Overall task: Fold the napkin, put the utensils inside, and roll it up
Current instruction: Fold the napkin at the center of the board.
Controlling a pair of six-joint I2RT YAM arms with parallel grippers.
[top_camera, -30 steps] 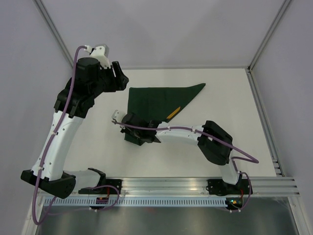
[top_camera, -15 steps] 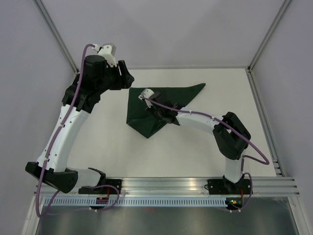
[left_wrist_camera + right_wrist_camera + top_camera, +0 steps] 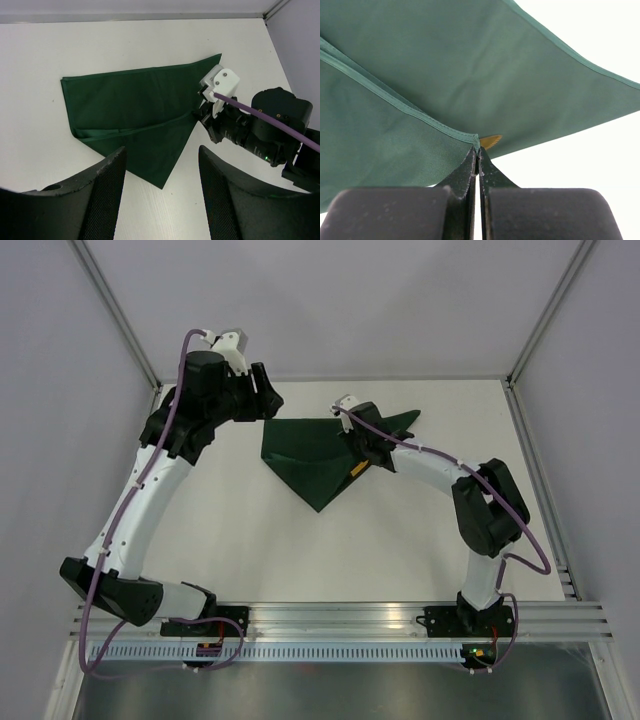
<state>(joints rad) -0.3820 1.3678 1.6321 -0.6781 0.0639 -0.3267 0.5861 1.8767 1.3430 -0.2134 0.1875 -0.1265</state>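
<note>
The dark green napkin (image 3: 305,452) lies on the white table, partly folded, with a point toward the near side. My right gripper (image 3: 352,447) is shut on one hemmed corner of the napkin (image 3: 420,75) and holds that corner lifted over the cloth; in the right wrist view the right gripper (image 3: 478,150) has its jaws pressed together on the hem. Under the raised flap the gold tip of a utensil (image 3: 490,141) peeks out, and the same utensil (image 3: 352,473) pokes from the cloth's right edge. My left gripper (image 3: 262,400) hovers open, off the back left corner of the napkin (image 3: 135,110), holding nothing.
The white table (image 3: 220,530) is bounded by grey walls and a metal frame rail (image 3: 535,470) on the right. The right arm (image 3: 480,500) reaches across the table's right half. The arm bases sit on the rail at the near edge.
My right gripper has carried the napkin's corner from the near left to the back right, folding the cloth over itself. The left arm has shifted slightly right.
</note>
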